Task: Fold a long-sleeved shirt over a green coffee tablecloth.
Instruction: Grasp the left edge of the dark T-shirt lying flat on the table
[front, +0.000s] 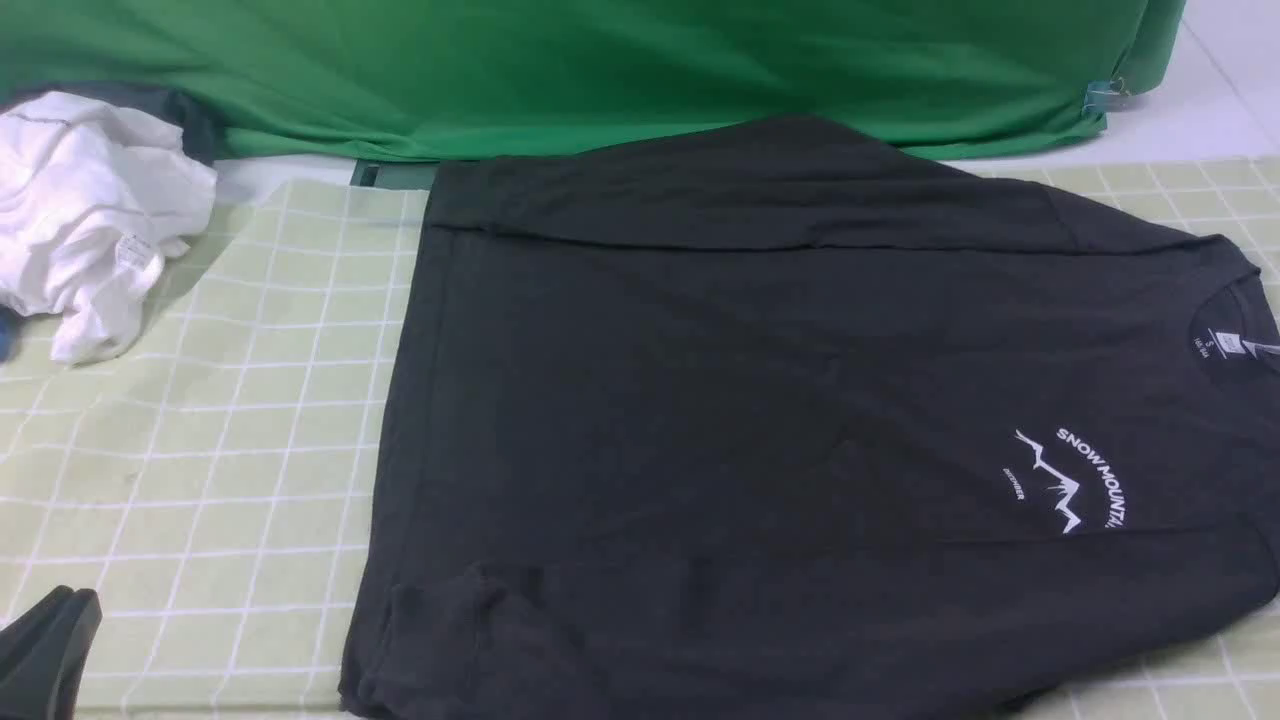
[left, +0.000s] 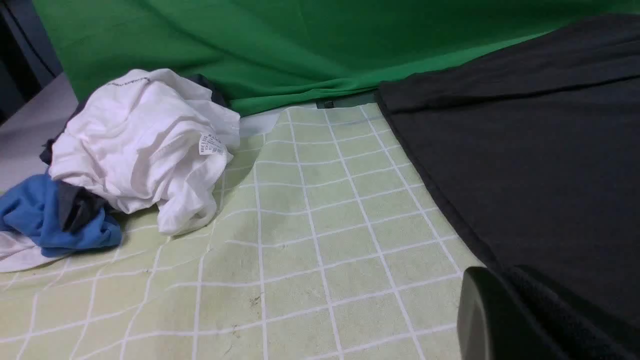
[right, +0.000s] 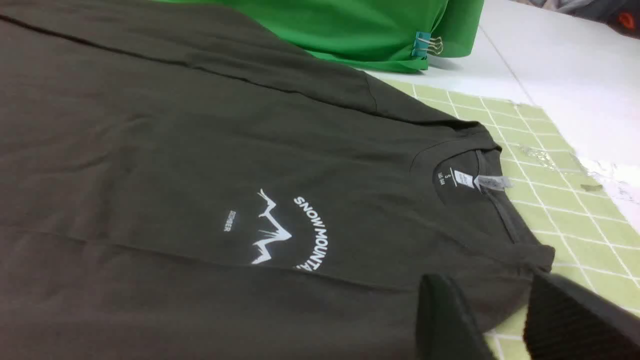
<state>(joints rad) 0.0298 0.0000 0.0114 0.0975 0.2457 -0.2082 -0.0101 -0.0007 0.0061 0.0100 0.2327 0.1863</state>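
Lying flat on the pale yellow-green, white-gridded tablecloth (front: 200, 450), the large black soft-fabric long-sleeved shirt (front: 750, 400) looks sleeve-folded only, body folds remaining; left fingers (front: 50, 640) clenched empty, right fingers (right: 450, 320) parted, grasping nothing.

The long-sleeved shirt (front: 750, 420) runs off the front view's right edge.

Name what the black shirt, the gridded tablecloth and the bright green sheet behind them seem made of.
Long-sleeved shirt: soft matte knit, probably cotton jersey; it lies limp with shallow creases. Tablecloth: thin matte sheet with printed grid, woven cloth or vinyl, hard to tell; low ripples, scuff marks. Green sheet: smooth, faintly shiny fabric, likely synthetic; long soft folds.
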